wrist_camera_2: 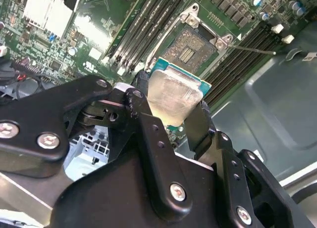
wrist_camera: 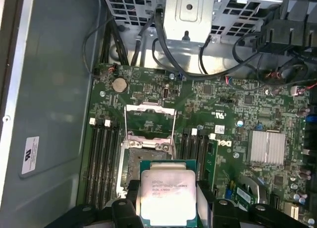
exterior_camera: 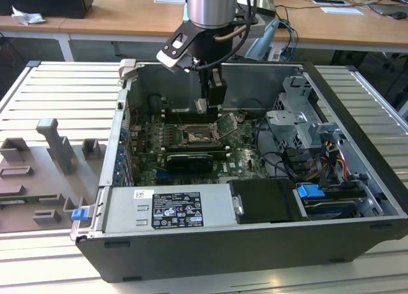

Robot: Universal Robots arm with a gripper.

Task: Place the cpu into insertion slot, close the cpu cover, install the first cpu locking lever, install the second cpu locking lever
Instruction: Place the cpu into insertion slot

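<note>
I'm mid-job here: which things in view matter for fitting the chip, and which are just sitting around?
For the job: gripper, shut on the chip; bare socket; cover plate, swung open; lever.
Just there: memory slots; heatsink; coin battery; power supply; drive cage.

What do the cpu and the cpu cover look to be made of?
The cpu: dull silvery metal lid with a soft sheen, over a green board edge, likely plated metal on laminate. The cpu cover: thin bare steel-like sheet, with bright glints along its frame.
</note>
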